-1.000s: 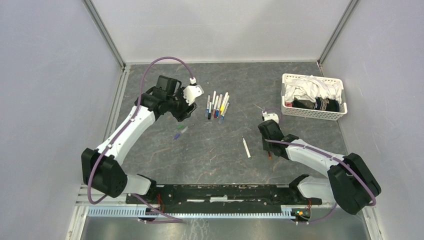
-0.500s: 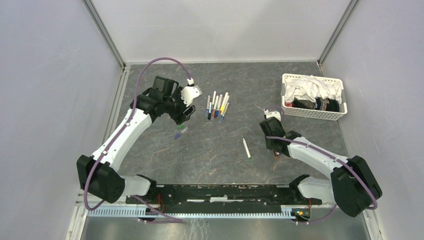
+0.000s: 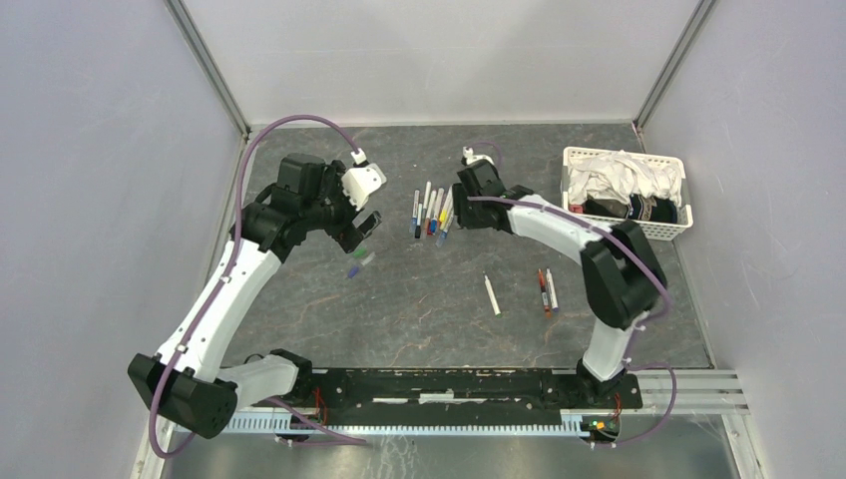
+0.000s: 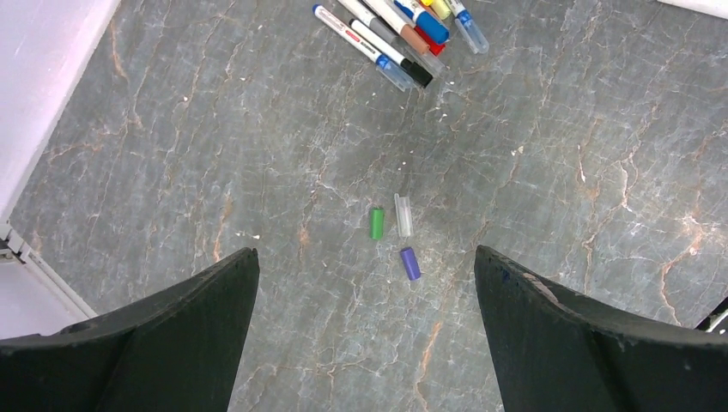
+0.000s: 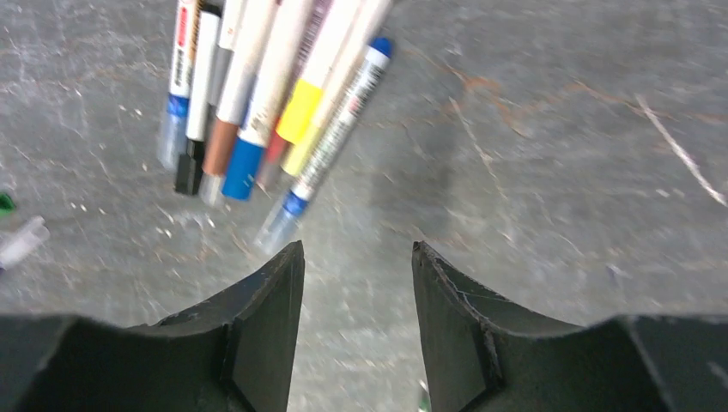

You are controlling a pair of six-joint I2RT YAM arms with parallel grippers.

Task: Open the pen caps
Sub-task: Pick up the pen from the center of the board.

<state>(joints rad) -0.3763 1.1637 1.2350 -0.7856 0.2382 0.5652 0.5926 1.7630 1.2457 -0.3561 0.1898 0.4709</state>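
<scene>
Got the left gripper [image 4: 365, 257] spread really wide here, gripping nothing, hovering over the grey marbled table [image 4: 215, 129]. Seeing three loose pen caps [image 3: 355, 259] down on the table under it, framed between its black fingers [image 4: 172, 335] in the wrist view: a green cap [image 4: 377, 224] just beside a clear cap [image 4: 403, 215], plus a purple cap [image 4: 410, 263] near those two, a bit closer to the camera. Got the right gripper [image 5: 358, 253] roughly half open, empty as well, hanging just past the near ends of the pen bundle [image 5: 257, 103]. Looks like a handful of white-barrelled pens in that bundle, lying side by side and touching, with blue, brown, yellow, black and red bits showing. Further toward the robot, spotting a lone white pen [image 3: 492, 295], and near it a red pen [image 3: 543, 292] snug against a second pen [image 3: 552, 289]. Can't tell about caps on those three from up top. Also got a white basket [image 3: 619, 232] of clothes in the far right corner, well apart from all the pens
</scene>
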